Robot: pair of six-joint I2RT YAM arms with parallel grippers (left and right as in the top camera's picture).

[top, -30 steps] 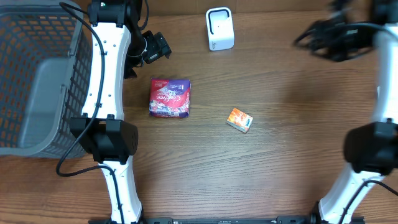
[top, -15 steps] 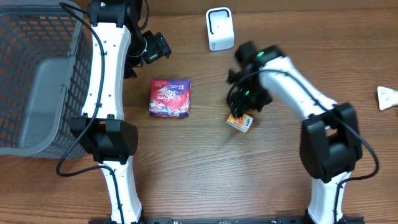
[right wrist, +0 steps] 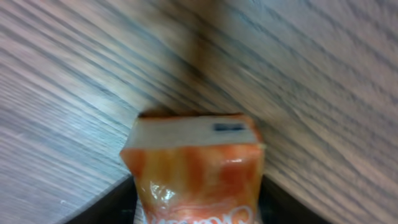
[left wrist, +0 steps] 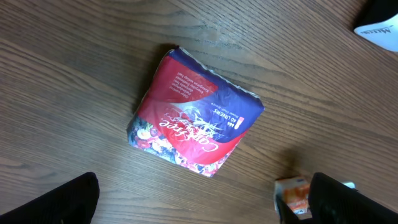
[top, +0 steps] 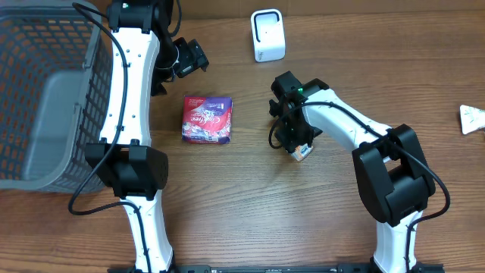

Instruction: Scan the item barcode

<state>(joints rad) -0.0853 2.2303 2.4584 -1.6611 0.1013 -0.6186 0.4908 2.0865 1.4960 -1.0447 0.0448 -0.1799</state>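
A small orange box point(top: 301, 152) lies on the wooden table right of centre. My right gripper point(top: 295, 140) is down on it. In the right wrist view the orange box point(right wrist: 196, 168) fills the gap between my black fingers point(right wrist: 106, 208), which are closing on both its sides. A red and purple soft pack point(top: 207, 120) lies left of centre. My left gripper point(top: 189, 59) hangs open behind it, holding nothing. From the left wrist, the pack point(left wrist: 193, 121) is ahead of the wide-apart fingers point(left wrist: 56, 202) and the orange box point(left wrist: 293, 194) is beside the right finger. The white scanner point(top: 267, 35) stands at the back.
A grey mesh basket point(top: 45, 98) takes up the table's left end. A small white packet point(top: 471, 118) lies at the right edge. The scanner's corner point(left wrist: 379, 28) shows at the top right of the left wrist view.
My right arm swung in from the back right and came down over the orange box, and its fingers narrowed onto it. The box shifted slightly. The left arm stayed still.
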